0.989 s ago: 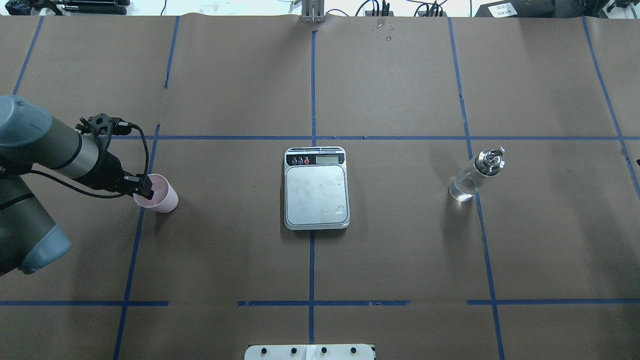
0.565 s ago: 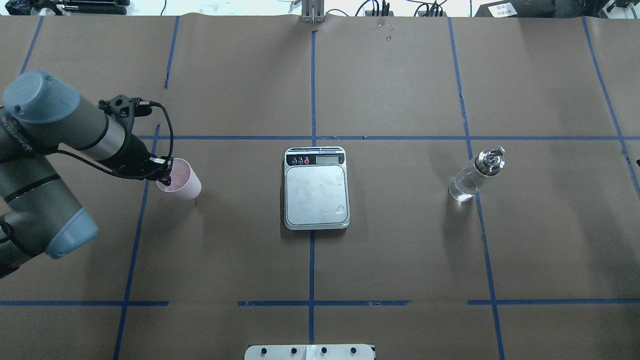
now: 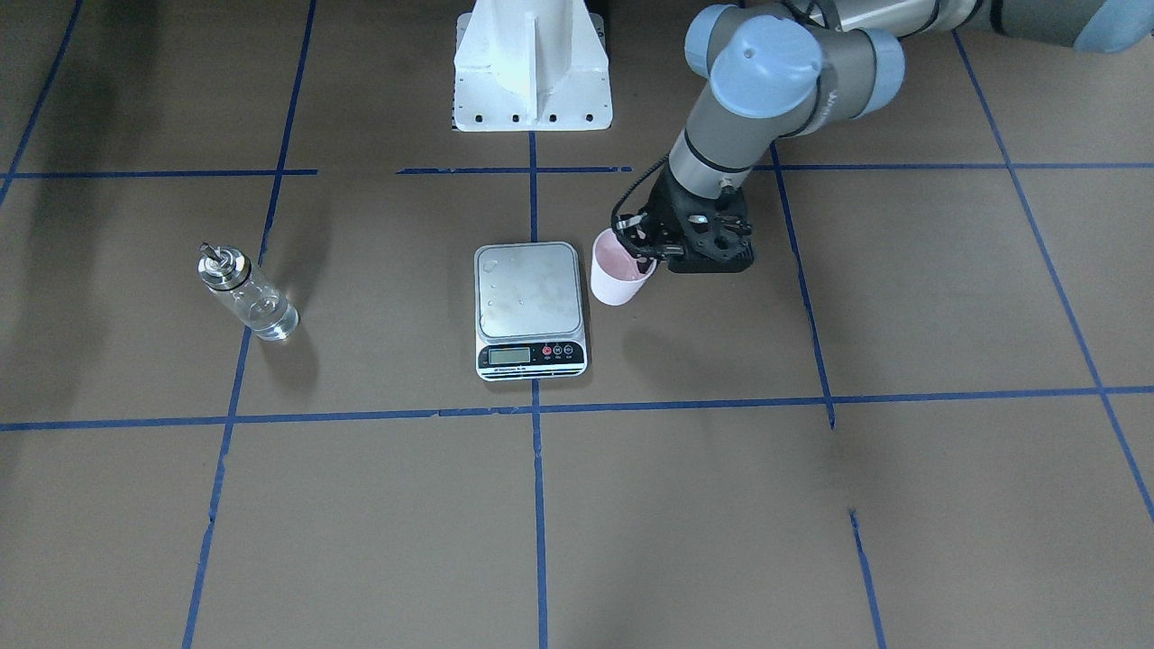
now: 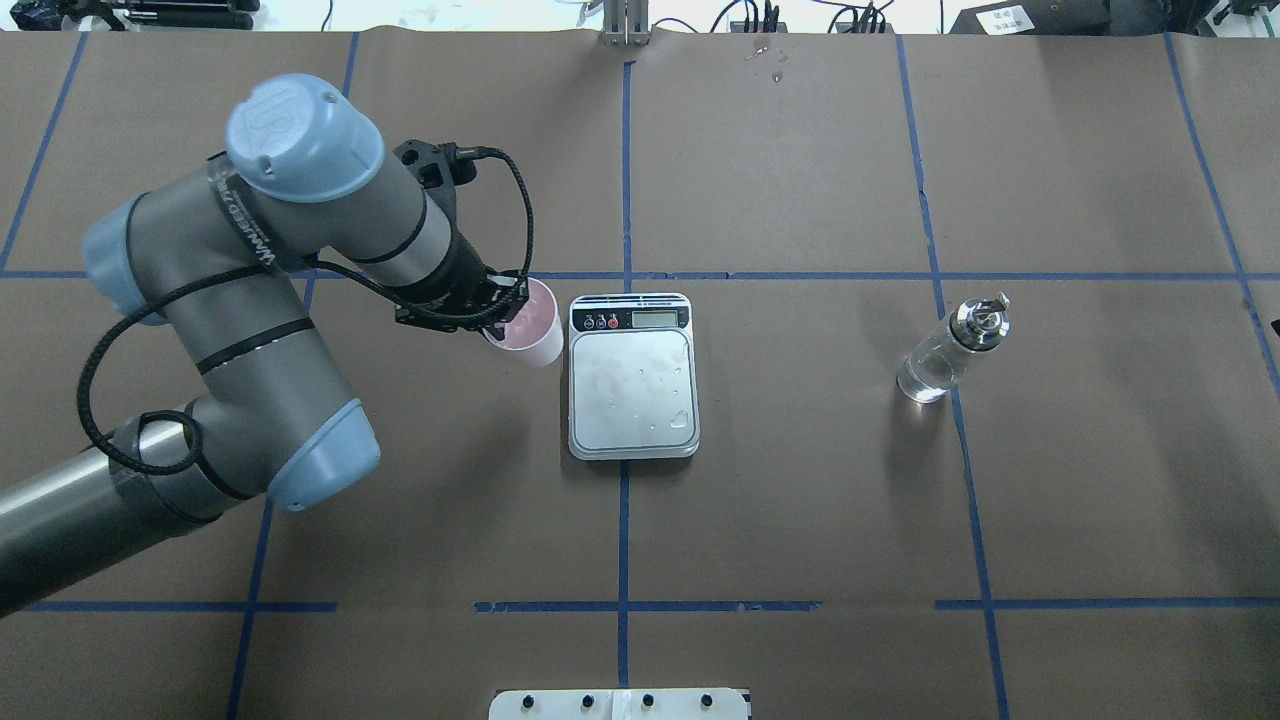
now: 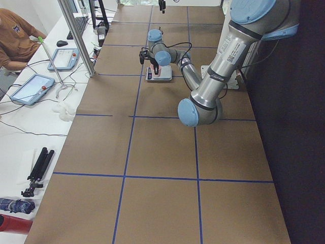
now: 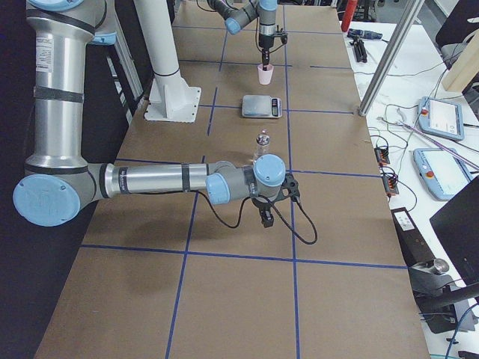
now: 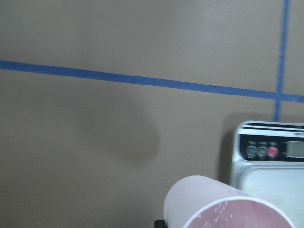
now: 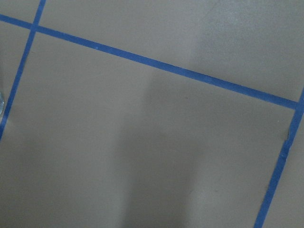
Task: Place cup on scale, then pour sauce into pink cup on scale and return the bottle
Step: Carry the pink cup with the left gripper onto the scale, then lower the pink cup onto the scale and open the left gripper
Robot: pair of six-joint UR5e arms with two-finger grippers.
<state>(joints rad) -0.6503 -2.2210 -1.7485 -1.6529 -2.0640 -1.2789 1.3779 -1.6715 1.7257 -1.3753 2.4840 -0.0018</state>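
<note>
My left gripper (image 4: 503, 318) is shut on the rim of the pale pink cup (image 4: 534, 334) and holds it upright just off the left edge of the scale (image 4: 632, 390). In the front-facing view the cup (image 3: 618, 276) hangs beside the scale (image 3: 530, 297). The left wrist view shows the cup's rim (image 7: 223, 204) and the scale's button panel (image 7: 268, 151). The glass bottle (image 4: 948, 352) with clear sauce stands untouched to the right. My right gripper (image 6: 266, 217) shows only in the left-side and right-side views, low over the table near the bottle (image 6: 262, 143); I cannot tell if it is open.
Blue tape lines (image 4: 624, 180) cross the brown paper. The white arm mount (image 3: 532, 63) stands behind the scale. Small droplets lie on the scale's platform. Tablets (image 5: 31, 87) and an operator (image 5: 12, 38) are beside the table.
My left arm has carried the cup from the table's far left rightward, up to the scale's left edge. The bottle and scale have not moved.
</note>
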